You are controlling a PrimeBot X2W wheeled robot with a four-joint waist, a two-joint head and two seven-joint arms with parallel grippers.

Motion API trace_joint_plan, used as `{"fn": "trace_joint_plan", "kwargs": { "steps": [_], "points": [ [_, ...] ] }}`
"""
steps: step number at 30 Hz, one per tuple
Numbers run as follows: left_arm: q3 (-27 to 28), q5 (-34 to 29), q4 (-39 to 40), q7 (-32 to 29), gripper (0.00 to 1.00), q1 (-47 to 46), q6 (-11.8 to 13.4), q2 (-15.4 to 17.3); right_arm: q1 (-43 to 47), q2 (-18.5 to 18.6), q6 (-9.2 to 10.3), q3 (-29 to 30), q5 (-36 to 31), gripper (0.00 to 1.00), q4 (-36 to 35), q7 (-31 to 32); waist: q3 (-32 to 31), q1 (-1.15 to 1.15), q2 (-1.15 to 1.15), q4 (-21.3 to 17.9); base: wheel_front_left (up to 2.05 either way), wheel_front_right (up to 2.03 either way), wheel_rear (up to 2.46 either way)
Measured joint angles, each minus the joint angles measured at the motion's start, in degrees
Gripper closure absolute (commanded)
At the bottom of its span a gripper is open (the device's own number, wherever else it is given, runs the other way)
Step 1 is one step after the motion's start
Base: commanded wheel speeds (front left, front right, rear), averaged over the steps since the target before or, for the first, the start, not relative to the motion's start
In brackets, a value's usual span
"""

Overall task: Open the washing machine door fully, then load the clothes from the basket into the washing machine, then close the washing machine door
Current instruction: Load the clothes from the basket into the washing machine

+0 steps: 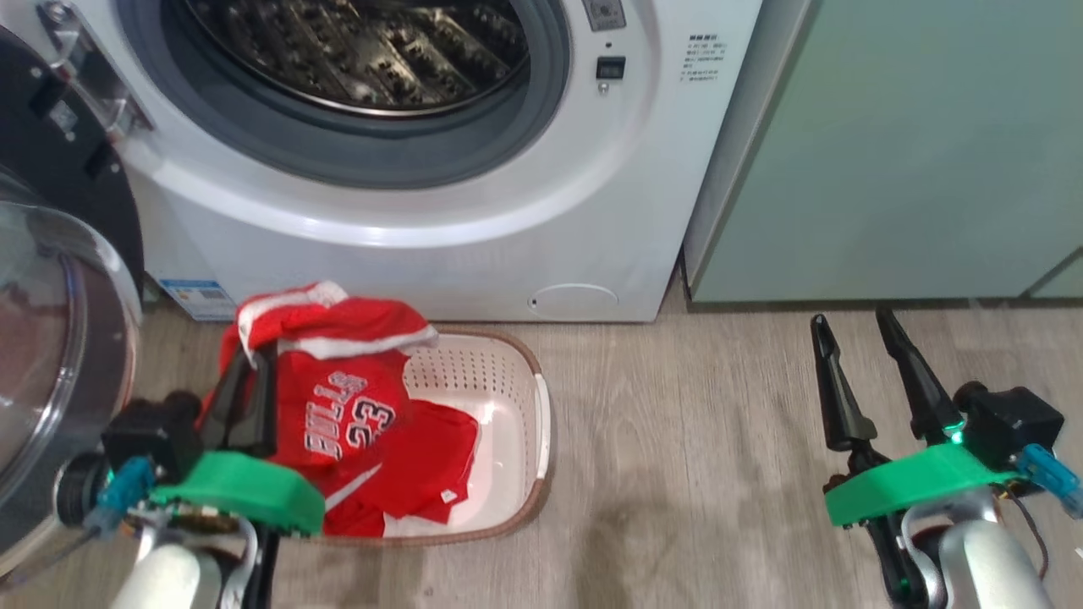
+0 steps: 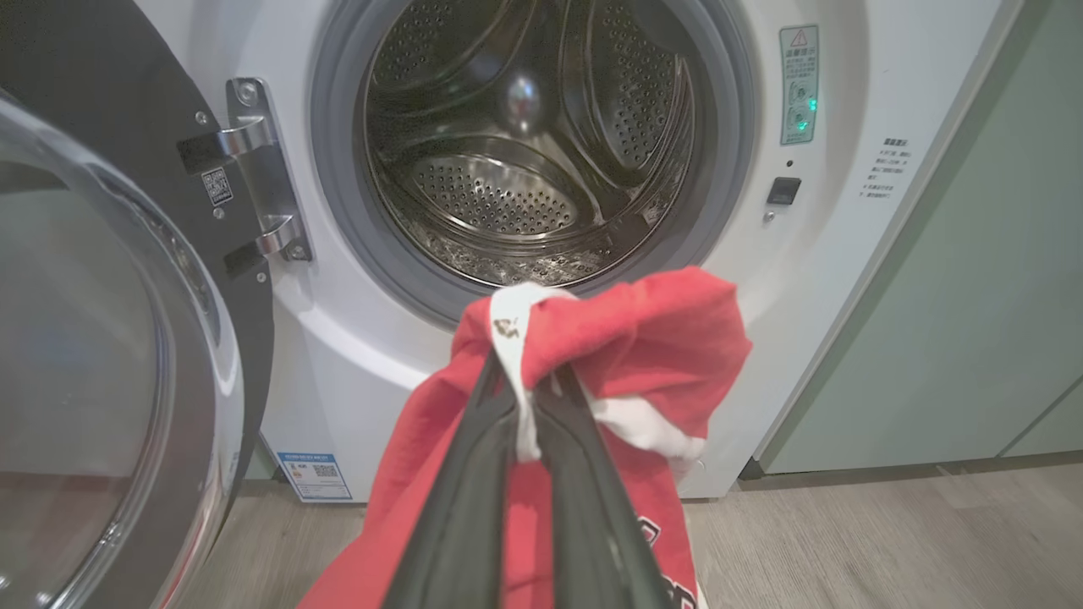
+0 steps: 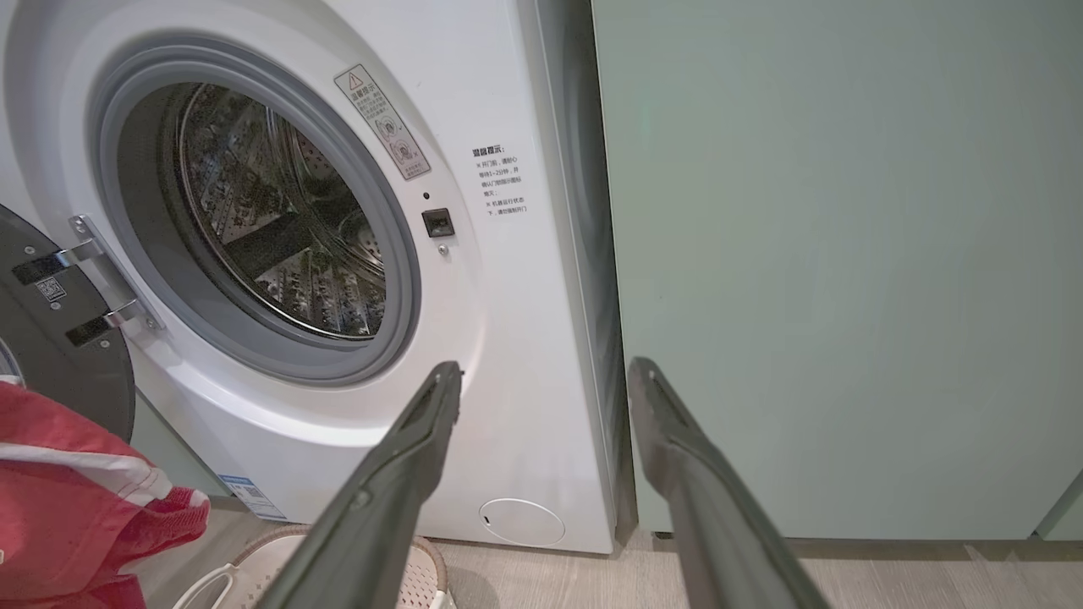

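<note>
Grey-brown wood-look flooring (image 1: 719, 474) runs up to pale green cabinets (image 1: 914, 152) and, left of them, the large white front-loading washing machine (image 1: 440, 245), whose grey gasket and steel drum (image 2: 525, 152) stand exposed. Its large round door with a glossy black rim and bulging clear glass bowl (image 1: 59, 338) is swung wide on the left-hand hinge, beside the left arm.

On the floor just before the washer's lower panel sits the small cream-white perforated plastic basket with a brown woven-look rim (image 1: 508, 389). The bright red mesh sports garment with white trim and white lettering (image 1: 355, 406) is half out of it: the top is bunched above the basket's left end, and the rest drapes down inside.

The left gripper (image 1: 251, 372) has its long dark fingers pressed together on a fold of red cloth and white trim. In the left wrist view that bunch sits at the fingertips, with the cloth hanging below them and the drum mouth ahead and above. The right gripper (image 1: 850, 320) hangs spread and empty over bare floor, well apart from the basket.

The garment looks light, limp and easily snagged. A pinch on the thicker trimmed edge seems the soundest hold, though the trailing tail may catch the basket rim or the gasket.
</note>
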State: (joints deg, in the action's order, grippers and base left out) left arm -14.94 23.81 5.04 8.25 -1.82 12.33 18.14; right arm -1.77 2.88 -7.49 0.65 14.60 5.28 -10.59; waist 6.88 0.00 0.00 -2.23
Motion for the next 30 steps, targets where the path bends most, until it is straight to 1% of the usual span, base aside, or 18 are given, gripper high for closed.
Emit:
{"fn": "trace_joint_plan", "kwargs": {
  "steps": [3, 6, 14, 17, 24, 30],
  "points": [
    [0.12, 0.56, -0.52, 0.02, 1.00, -2.65, -0.12, 0.02, -0.23, 0.00, 0.00, -0.35, 0.00, 0.00, -0.90, 0.00, 1.70, 0.00, 0.00, -0.22, 0.00, 0.00, 0.00],
    [0.47, 0.60, -1.55, 0.18, 1.00, -6.90, -0.76, 0.14, -1.30, -0.01, 0.00, -0.96, 0.00, 0.00, -1.92, -0.01, 3.94, 0.01, 0.00, -0.60, 0.00, 0.00, 0.00],
    [2.70, 2.55, -7.90, -1.00, 1.00, -20.87, -3.75, 2.05, -6.09, 0.00, 0.00, -2.53, 0.10, 0.00, -4.27, -0.89, 11.66, 0.02, 0.00, -2.90, 0.00, 0.00, 0.00],
    [3.09, 3.37, -11.77, -3.03, 1.00, -26.88, -5.35, 2.97, -7.22, 0.00, 0.00, -3.43, 0.88, 0.00, -4.32, -1.60, 14.69, 0.02, 0.00, -4.27, 0.00, 0.00, 0.00],
    [3.13, 5.36, -22.83, -10.93, 1.00, -40.94, -9.37, 5.87, -10.69, 0.00, 0.00, -5.98, 3.79, 0.00, -3.49, -3.44, 20.99, 0.02, 0.00, -8.61, 0.00, 0.00, 0.00],
    [2.64, 6.03, -30.56, -18.74, 1.00, -52.42, -11.36, 7.89, -13.22, 0.00, 0.00, -8.20, 6.78, 0.00, -2.96, -3.88, 25.60, 0.02, 0.00, -12.96, 0.00, 0.00, 0.00]
  ]
}}
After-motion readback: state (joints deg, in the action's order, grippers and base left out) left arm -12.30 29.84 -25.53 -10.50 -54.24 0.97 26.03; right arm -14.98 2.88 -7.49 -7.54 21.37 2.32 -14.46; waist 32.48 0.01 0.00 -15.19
